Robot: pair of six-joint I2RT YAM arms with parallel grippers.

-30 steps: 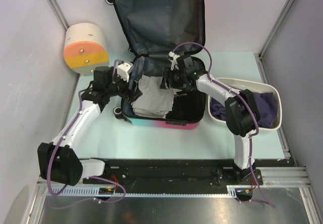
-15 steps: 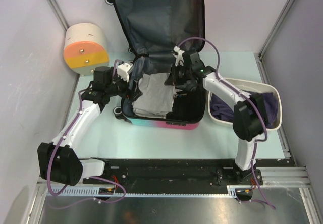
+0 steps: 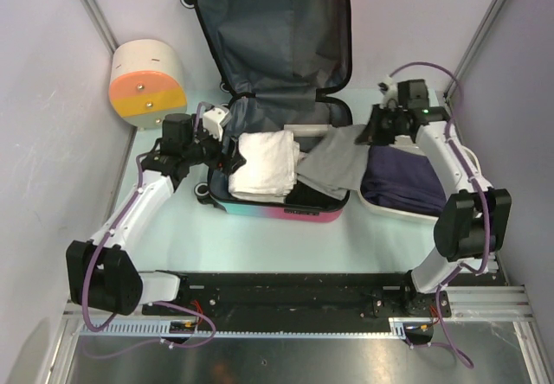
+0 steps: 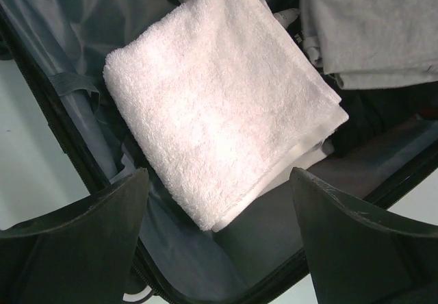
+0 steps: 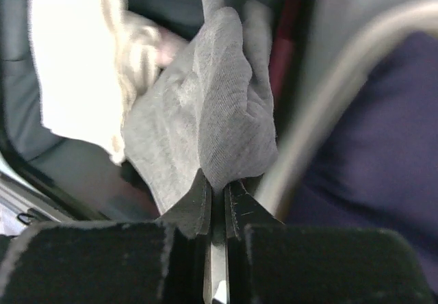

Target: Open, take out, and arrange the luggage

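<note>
Right end effector, clamped on a grey garment, is now carried right of the open luggage on the table, so the garment is half drawn out and a white towel bared.

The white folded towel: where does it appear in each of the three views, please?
Top external: the white towel lies in the open luggage, near picture centre.
Left wrist: the white towel fills the middle.
Right wrist: the white towel is upper left, blurred.
Shared landmark: the grey garment, just right of it in every view.
</note>
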